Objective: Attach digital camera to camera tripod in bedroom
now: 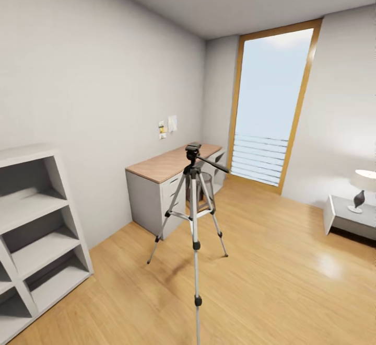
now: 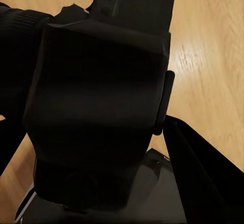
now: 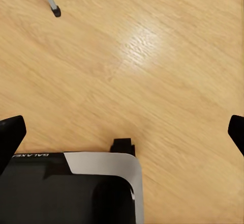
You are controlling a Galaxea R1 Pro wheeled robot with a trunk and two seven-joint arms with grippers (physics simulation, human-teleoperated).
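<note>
in the bedroom, camera tripod upright; left gripper pinching digital camera; right gripper spread wide.

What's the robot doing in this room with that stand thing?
It is in a bedroom, facing a tripod that stands on the wood floor in front of a desk. Its left gripper holds a chunky black camera close to the lens of the wrist view. The right gripper is open and holds nothing, hanging above the floor near one tripod foot. The camera is not on the tripod yet.
</note>
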